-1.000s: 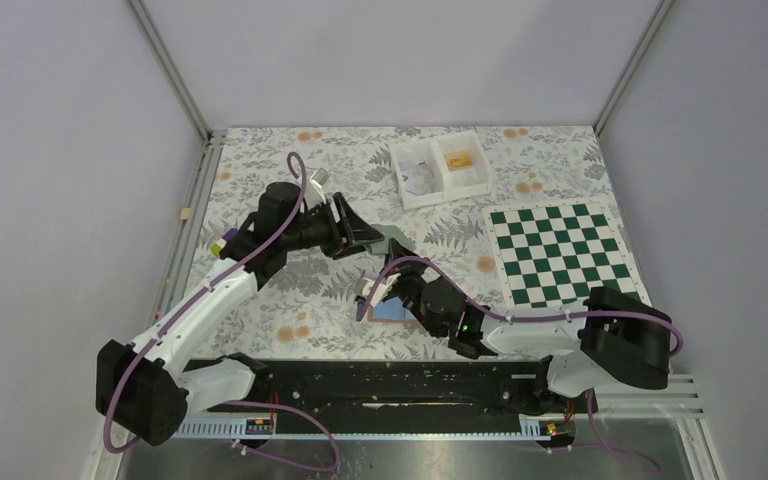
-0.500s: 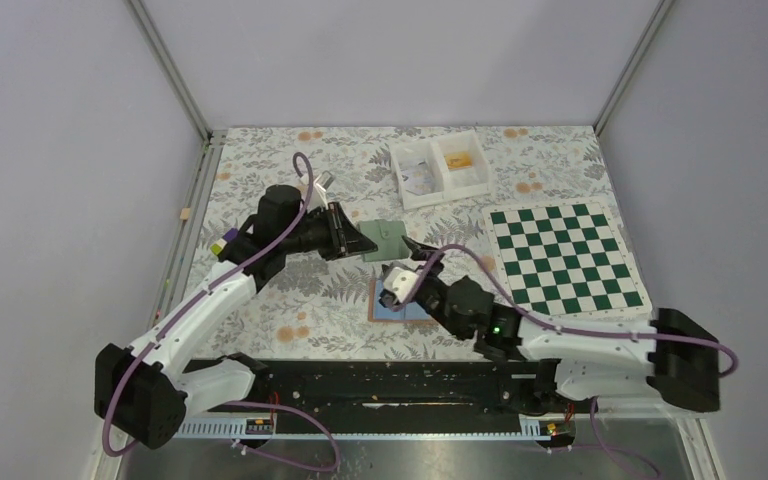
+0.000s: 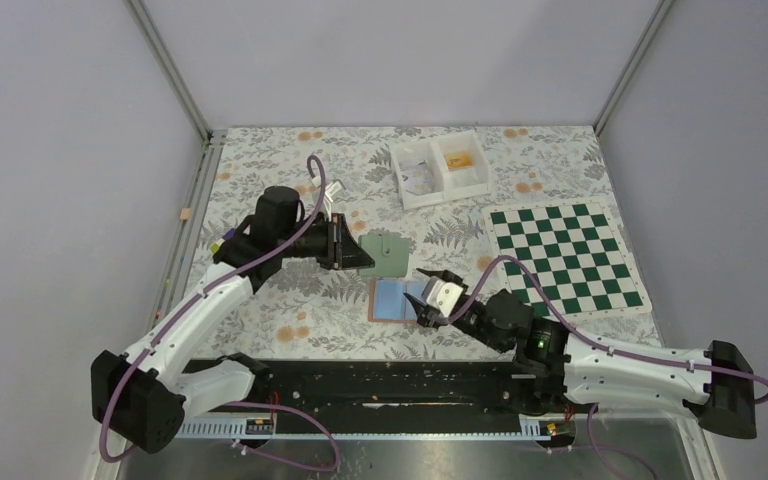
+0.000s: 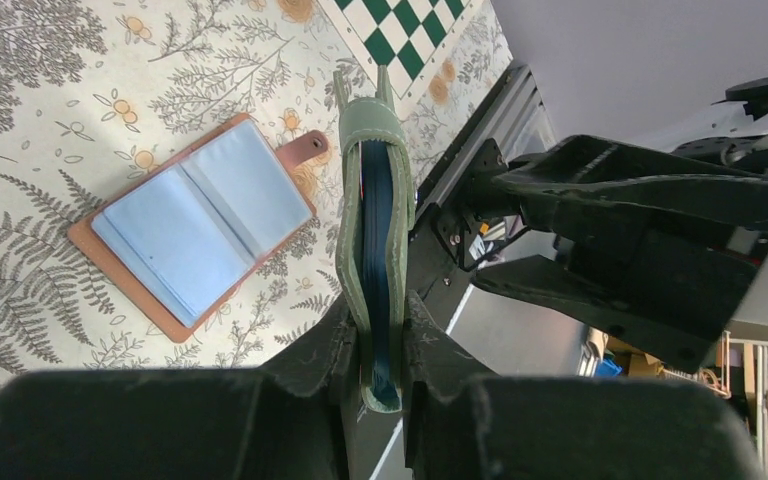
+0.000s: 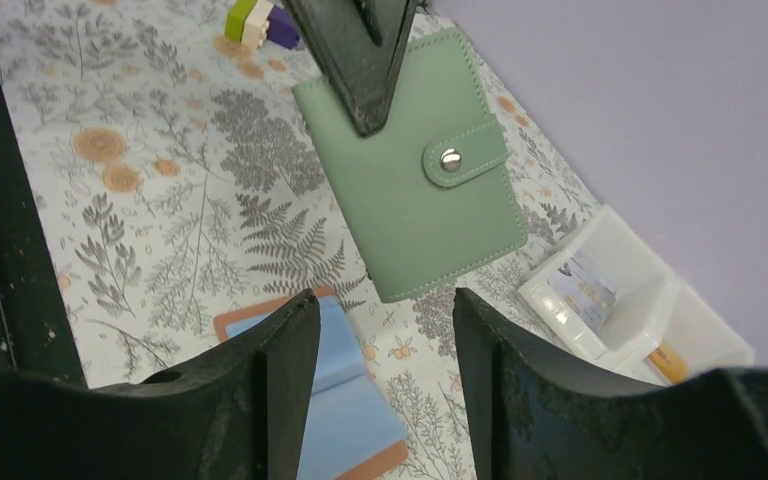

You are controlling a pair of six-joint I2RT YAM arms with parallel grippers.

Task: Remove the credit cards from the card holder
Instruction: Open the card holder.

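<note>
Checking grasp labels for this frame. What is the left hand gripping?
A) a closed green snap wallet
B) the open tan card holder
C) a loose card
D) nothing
A: the left hand is clamped on the edge of the closed green wallet, while the tan card holder lies open and flat on the table, clear of that hand.

Two arms logged. We see the left arm and right arm built alike: white link shells, black joints, black base blocks. A purple cable loops along each. A green light shows on the right arm. The right gripper has matte black, scuffed fingers.
</note>
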